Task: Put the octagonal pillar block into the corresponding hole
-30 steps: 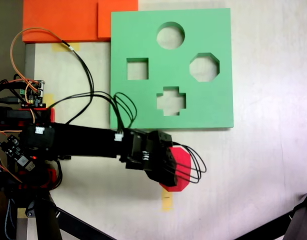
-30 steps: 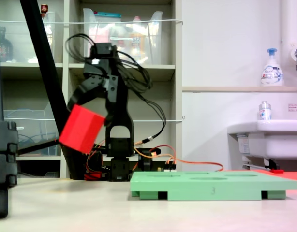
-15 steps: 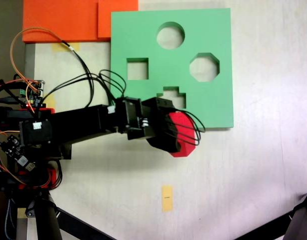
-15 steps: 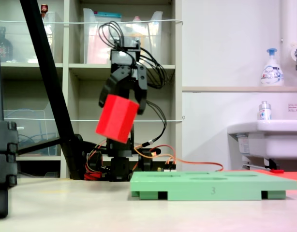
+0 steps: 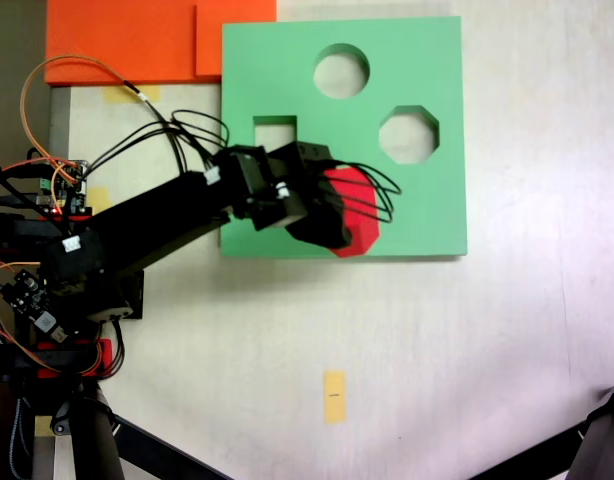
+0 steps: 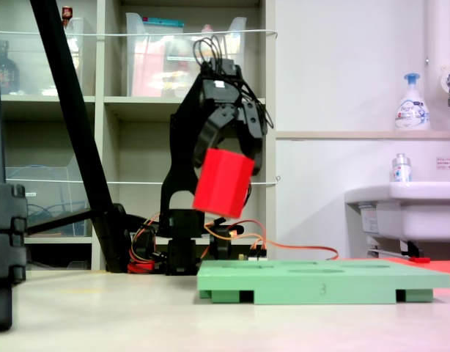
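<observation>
top-down fixed view
surface: pale tabletop (image 5: 507, 350), lit evenly, with a small yellow tape strip (image 5: 333, 396) low in the middle
board: green square foam board (image 5: 437, 210) flat near the top, right of centre
cutouts: round one (image 5: 341, 71) uppermost, octagonal hole (image 5: 408, 135) to its lower right, square one (image 5: 275, 130) on the left partly under the arm's wrist
orange sheets: orange foam sheets (image 5: 127, 40) at the top left, touching the board's left edge
arm: black arm (image 5: 147, 225) reaching from the left edge up and to the right, black cables looped over its wrist
gripper: gripper (image 5: 339, 210) closed around the red block, over the board's lower middle
block: red block (image 5: 355, 212) partly hidden under the gripper, left of and below the octagonal hole, not in it
electronics: small circuit board (image 5: 69, 187) with orange wires at the far left

side fixed view
background: shelving with clear bins, white wall, sink (image 6: 404, 209) and soap bottle (image 6: 411, 103) on the right
surface: same tabletop (image 6: 100, 315), seen almost edge-on
board: green board (image 6: 320, 282) lying flat, raised on short feet
gripper: gripper (image 6: 229, 165) clamped on the block from above
block: red block (image 6: 223, 184) held tilted in the air, well above the board's left end, touching nothing but the gripper
foreground: dark slanted pole (image 6: 71, 110) crossing the left side
</observation>
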Motion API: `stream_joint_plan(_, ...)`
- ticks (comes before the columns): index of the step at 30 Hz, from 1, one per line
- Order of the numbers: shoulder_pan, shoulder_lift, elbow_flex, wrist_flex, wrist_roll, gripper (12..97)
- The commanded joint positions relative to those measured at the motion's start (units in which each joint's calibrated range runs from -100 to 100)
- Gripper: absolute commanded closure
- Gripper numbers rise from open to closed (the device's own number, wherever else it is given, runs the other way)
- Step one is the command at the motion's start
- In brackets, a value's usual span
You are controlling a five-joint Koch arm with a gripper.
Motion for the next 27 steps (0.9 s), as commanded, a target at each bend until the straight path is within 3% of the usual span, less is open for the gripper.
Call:
stream_joint_plan(1, 1.2, 1.4, 5.6, 5.7, 0.8, 73.4)
stream_joint_plan(27, 2.8, 22.7, 25.8, 11.0, 1.5, 71.1)
